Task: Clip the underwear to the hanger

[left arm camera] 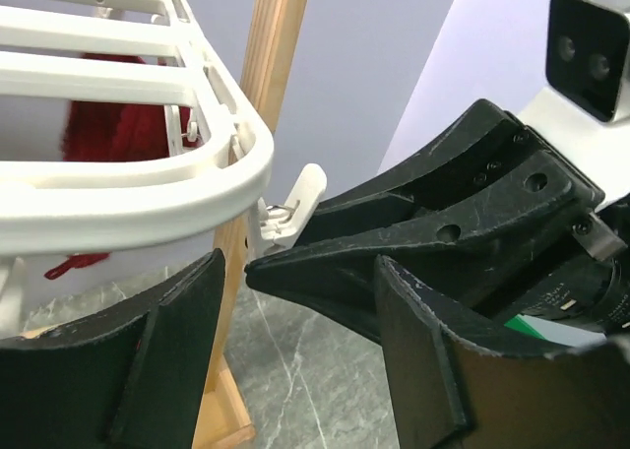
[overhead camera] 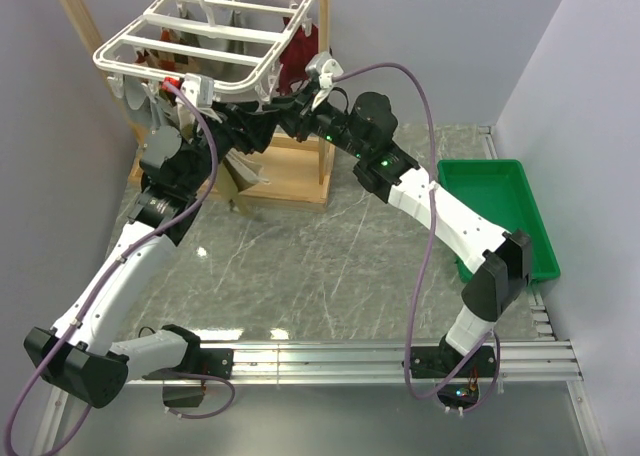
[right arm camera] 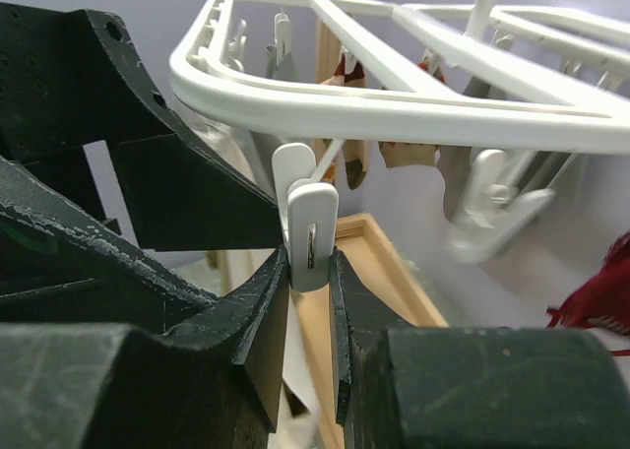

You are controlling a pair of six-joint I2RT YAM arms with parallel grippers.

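right wrist view, right tool (right arm camera: 310, 272) pinching a white clip (right arm camera: 312, 227) on the hanger (right arm camera: 394, 114), left tool (left arm camera: 300, 272) spread

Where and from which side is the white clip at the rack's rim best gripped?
Pinch the clip across its two side edges, from below the hanger, as the right gripper does: it hangs narrow and upright, and the rim blocks access from above.

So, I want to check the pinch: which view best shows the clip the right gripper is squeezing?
Right wrist: the clip fills the centre, pinched by the right gripper. Left wrist shows it side-on under the hanger rim. In top external it is small but visible.
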